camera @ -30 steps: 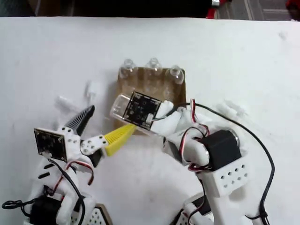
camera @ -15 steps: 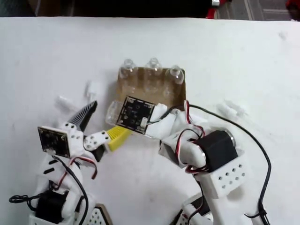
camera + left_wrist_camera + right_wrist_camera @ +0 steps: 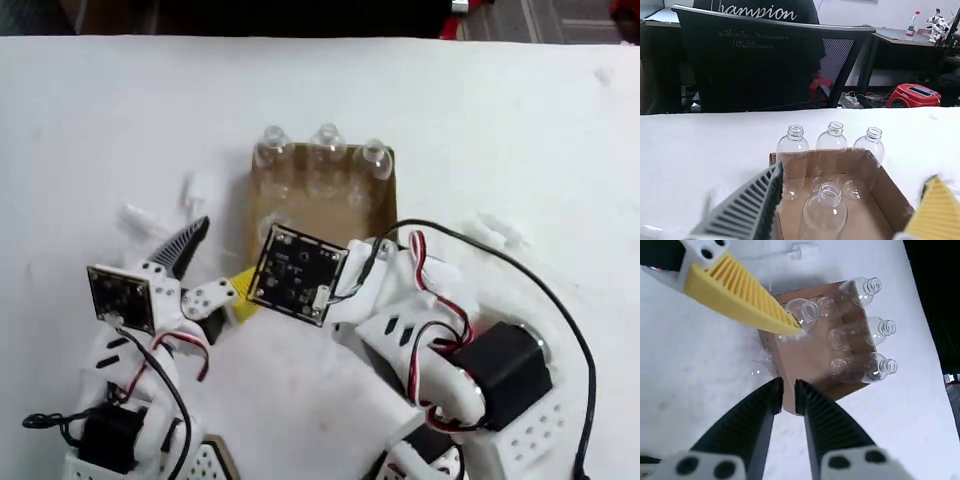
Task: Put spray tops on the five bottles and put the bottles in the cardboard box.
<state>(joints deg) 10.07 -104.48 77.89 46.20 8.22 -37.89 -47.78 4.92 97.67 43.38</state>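
I have the cardboard box [image 3: 890, 192], brown, shallow and open-topped, at the middle of the white bench [image 3: 500, 100]. A row of three bottles [image 3: 831, 140], clear plastic and round-shouldered, stands along its 12 o'clock wall with bare threaded necks. A fourth bottle [image 3: 824, 212] stands alone toward the box's 8 o'clock corner, also without a top.

The left wrist view looks level across them and gives me necks and shoulders. The high view gives me their round rims from above. My left end effector [image 3: 856, 176] is spread wide, with its ribbed grey finger [image 3: 747, 210] on one side of the fourth bottle and its ribbed yellow finger [image 3: 936, 210] on the other. In the right wrist view the yellow tip meets that bottle's neck, but I cannot tell whether it touches.

My right end effector [image 3: 788, 386], ribbed and black, is drawn narrow over the box's 6 o'clock edge, with a thin slit and nothing in it.

Small pale spray tops [image 3: 195, 187] lie on the bench at 9 o'clock and 3 o'clock of the box.
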